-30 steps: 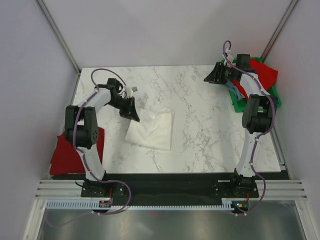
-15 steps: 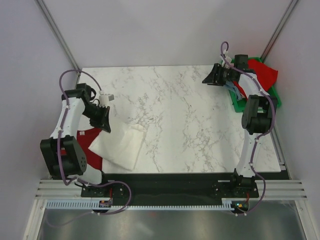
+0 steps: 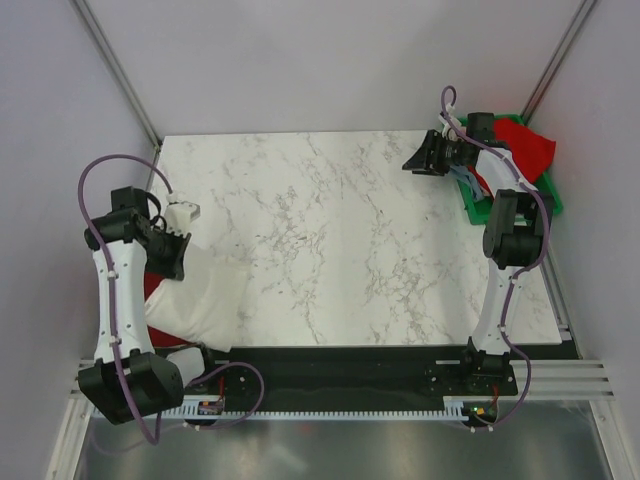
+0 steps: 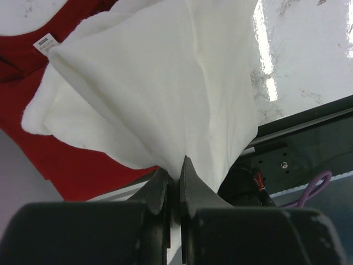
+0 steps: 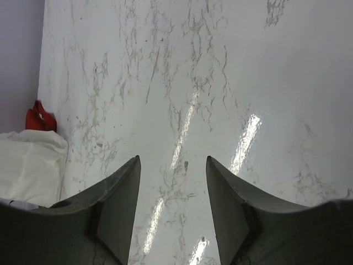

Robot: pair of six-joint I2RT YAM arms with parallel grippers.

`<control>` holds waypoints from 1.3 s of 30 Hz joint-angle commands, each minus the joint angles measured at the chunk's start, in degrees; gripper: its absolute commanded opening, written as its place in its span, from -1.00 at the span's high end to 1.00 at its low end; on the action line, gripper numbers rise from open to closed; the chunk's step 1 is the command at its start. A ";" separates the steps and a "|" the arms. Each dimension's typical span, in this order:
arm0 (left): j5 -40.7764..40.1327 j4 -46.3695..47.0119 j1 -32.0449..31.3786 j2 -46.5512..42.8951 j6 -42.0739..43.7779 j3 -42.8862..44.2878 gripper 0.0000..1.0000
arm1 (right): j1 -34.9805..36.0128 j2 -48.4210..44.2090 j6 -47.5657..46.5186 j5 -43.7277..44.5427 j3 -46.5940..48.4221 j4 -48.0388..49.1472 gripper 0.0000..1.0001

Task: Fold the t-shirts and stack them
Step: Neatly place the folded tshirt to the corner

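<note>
My left gripper [image 3: 172,262] is shut on the folded white t-shirt [image 3: 200,302] at the table's near left corner. In the left wrist view the jaws [image 4: 175,165] pinch its cloth [image 4: 160,83], which hangs over a flat red t-shirt [image 4: 83,171] with a small white label [image 4: 46,42]. That red t-shirt [image 3: 153,287] peeks out beside the white one. My right gripper [image 3: 412,163] is open and empty above the back right of the table, next to the bin; it is also open in the right wrist view [image 5: 172,160]. Another red t-shirt [image 3: 530,145] and a grey-blue one [image 3: 466,181] lie in the bin.
The green plastic bin [image 3: 482,211] stands at the table's back right edge. The white marble table [image 3: 330,230] is walled at back and sides. A black rail [image 3: 330,360] runs along its near edge. The right wrist view shows the white shirt far off [image 5: 27,165].
My left arm has swung left and toward the near edge, carrying the folded white t-shirt from mid-table onto the red one. The right gripper has hardly moved.
</note>
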 commanded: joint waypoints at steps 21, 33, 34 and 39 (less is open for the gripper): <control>-12.18 -10.11 2.18 -10.20 7.35 5.90 0.95 | 0.95 0.18 2.79 -5.87 0.14 3.82 -0.16; -14.03 -0.27 10.78 -7.23 16.05 3.44 0.95 | 2.27 0.18 3.84 -6.22 -0.04 5.22 -0.15; -13.85 0.78 11.32 -6.69 16.23 3.09 0.95 | 2.27 0.09 4.10 -6.22 0.05 5.31 -0.15; -13.06 7.45 12.20 -2.66 16.85 2.29 0.95 | 2.45 0.01 4.20 -6.13 0.05 5.58 -0.15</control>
